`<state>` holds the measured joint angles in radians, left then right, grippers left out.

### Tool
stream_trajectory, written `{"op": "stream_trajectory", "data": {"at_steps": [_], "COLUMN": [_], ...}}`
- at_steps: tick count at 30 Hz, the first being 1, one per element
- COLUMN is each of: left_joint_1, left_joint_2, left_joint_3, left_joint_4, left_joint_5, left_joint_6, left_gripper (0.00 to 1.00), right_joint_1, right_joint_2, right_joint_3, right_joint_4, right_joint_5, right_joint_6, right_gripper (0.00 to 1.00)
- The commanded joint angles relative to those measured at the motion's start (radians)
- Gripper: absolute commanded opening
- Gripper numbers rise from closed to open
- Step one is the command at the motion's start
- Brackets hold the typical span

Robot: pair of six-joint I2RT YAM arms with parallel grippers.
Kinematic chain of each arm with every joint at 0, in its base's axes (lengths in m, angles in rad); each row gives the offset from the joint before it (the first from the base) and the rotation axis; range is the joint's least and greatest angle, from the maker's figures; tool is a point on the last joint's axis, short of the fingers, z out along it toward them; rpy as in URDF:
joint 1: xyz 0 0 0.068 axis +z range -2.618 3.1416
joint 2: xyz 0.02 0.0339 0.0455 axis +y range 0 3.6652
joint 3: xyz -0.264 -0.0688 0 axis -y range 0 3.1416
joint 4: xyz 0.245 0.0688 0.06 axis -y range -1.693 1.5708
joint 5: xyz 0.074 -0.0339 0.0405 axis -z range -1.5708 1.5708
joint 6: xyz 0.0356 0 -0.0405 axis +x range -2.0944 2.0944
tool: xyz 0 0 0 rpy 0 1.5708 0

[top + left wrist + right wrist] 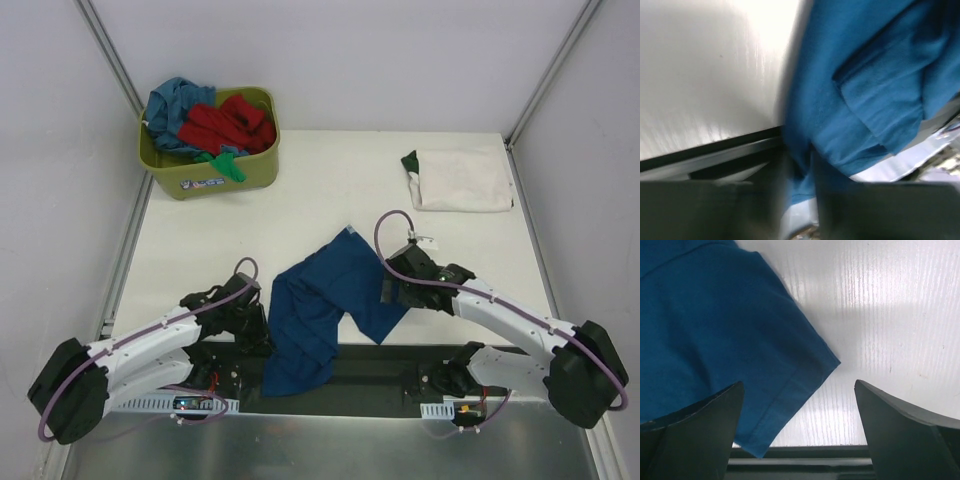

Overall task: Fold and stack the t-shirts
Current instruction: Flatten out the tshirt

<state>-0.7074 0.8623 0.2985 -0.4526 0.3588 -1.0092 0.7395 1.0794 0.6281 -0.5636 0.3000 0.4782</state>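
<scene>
A blue t-shirt (318, 305) lies crumpled at the table's near edge, its lower end hanging over the black front rail. My left gripper (256, 332) is at the shirt's left edge. In the blurred left wrist view its fingers (840, 200) stand close together with a fold of the blue cloth (865, 75) pinched between them. My right gripper (396, 290) hovers over the shirt's right corner. It is open, with the hemmed corner of the blue t-shirt (715, 315) under its left finger (700, 430) and bare table under the right one. A folded white t-shirt (462, 180) rests on a dark green one (410, 162) at the back right.
An olive-green tub (215, 175) at the back left holds red (228, 125), teal (170, 105) and green (228, 165) tees. Grey walls with metal rails close in both sides. The black front rail (800, 462) runs along the table's near edge.
</scene>
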Motion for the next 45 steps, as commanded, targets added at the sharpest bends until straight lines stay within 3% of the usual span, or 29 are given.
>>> {"op": "stream_trajectory", "data": {"at_steps": [1, 4, 9, 12, 17, 18, 19, 28, 32, 37, 41, 45], "left_joint_1": [-0.026, -0.026, -0.026, -0.027, -0.027, -0.026, -0.026, -0.027, -0.026, -0.026, -0.026, -0.027], "left_joint_2": [0.089, 0.087, 0.011, -0.014, -0.039, -0.042, -0.049, -0.094, -0.114, -0.169, -0.227, -0.244], "left_joint_3": [0.043, 0.1, 0.158, 0.223, 0.349, 0.372, 0.423, 0.855, 1.028, 1.172, 1.188, 1.067], "left_joint_4": [0.058, 0.057, -0.021, -0.095, -0.162, -0.178, -0.208, -0.247, -0.235, -0.164, -0.12, -0.081], "left_joint_5": [-0.004, -0.07, -0.291, -0.466, -0.659, -0.737, -0.791, -1.185, -1.19, -1.111, -1.049, -1.064], "left_joint_6": [0.026, 0.052, 0.067, 0.08, 0.118, 0.132, 0.135, 0.322, 0.42, 0.549, 0.575, 0.566], "left_gripper": [0.0, 0.0, 0.0, 0.0, 0.0, 0.0, 0.0, 0.0, 0.0, 0.0, 0.0, 0.0], "right_joint_1": [0.003, -0.002, -0.014, -0.026, -0.046, -0.049, -0.049, -0.052, -0.054, -0.055, -0.055, -0.055], "right_joint_2": [0.111, 0.2, 0.302, 0.341, 0.355, 0.34, 0.326, -0.074, -0.29, -0.418, -0.472, -0.472], "right_joint_3": [0.03, 0.067, 0.081, 0.071, 0.088, 0.111, 0.126, 0.405, 0.522, 0.663, 0.755, 0.734], "right_joint_4": [0.057, 0.062, 0.073, 0.119, 0.177, 0.171, 0.16, -0.126, -0.134, -0.11, -0.125, -0.156], "right_joint_5": [0.047, 0.045, 0.059, 0.038, 0.019, 0.028, 0.042, 0.413, 0.516, 0.492, 0.436, 0.461], "right_joint_6": [0.045, 0.048, 0.053, 0.06, 0.036, 0.017, 0.013, -0.119, -0.203, -0.314, -0.36, -0.362], "right_gripper": [0.97, 0.99, 0.87, 0.7, 0.23, 0.07, 0.01, 0.0, 0.01, 0.01, 0.01, 0.01]}}
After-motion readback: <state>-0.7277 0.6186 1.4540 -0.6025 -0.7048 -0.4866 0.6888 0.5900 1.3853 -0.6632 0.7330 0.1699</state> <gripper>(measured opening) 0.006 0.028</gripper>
